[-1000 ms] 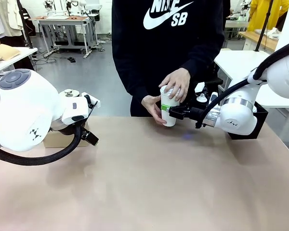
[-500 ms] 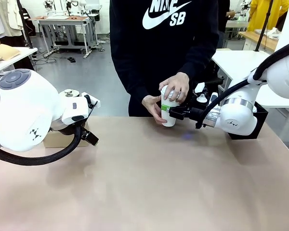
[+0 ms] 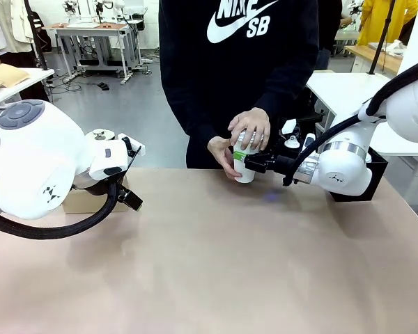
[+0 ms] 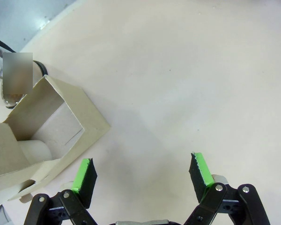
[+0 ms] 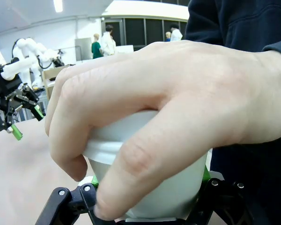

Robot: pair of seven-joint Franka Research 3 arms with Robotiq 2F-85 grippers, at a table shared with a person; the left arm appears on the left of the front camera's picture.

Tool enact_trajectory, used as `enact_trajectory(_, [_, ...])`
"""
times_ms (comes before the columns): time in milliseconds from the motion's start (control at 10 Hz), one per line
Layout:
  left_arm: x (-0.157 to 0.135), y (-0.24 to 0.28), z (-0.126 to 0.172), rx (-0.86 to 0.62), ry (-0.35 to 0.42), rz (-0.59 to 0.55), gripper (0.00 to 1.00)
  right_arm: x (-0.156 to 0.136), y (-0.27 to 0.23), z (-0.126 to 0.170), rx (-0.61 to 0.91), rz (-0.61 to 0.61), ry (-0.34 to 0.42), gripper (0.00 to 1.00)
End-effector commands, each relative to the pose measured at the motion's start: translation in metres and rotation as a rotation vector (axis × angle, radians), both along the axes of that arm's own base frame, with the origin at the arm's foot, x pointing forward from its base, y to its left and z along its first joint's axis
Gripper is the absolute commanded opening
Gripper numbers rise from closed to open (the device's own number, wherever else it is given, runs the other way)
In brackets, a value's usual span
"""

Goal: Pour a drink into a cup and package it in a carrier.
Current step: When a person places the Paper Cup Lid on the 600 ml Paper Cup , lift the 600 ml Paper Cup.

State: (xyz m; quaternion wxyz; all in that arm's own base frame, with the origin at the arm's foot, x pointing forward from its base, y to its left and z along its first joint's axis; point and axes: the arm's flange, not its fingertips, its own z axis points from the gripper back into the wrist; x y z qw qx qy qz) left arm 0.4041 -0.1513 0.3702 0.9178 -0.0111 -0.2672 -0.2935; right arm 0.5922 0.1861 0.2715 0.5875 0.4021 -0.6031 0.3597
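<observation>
Jaws of the right gripper (image 3: 241, 159) pinched the white cup (image 3: 246, 172); jaws of the left gripper (image 4: 143, 169) stood spread with nothing between them.
The cup was upright at the far edge of the table (image 3: 216, 264), green pads against its lower wall. One hand of the person (image 3: 250, 126) lay over its top, and the other hand (image 3: 221, 154) cupped its side. The left gripper hung above bare tabletop, with the brown cardboard carrier (image 4: 51, 133) just beside it, well apart from the cup.
</observation>
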Motion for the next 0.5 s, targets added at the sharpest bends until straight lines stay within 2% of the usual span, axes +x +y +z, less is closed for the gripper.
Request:
enact_trajectory(0, [-0.0003,-0.0003,0.0002,-0.001,0.000,-0.002,1.00,0.0006,0.0035,0.0045,0.016,-0.007,-0.011,0.81])
enact_trajectory(400, [-0.0003,-0.0003,0.0002,-0.001,0.000,-0.002,1.00,0.0006,0.0035,0.0045,0.016,-0.007,-0.011,0.81])
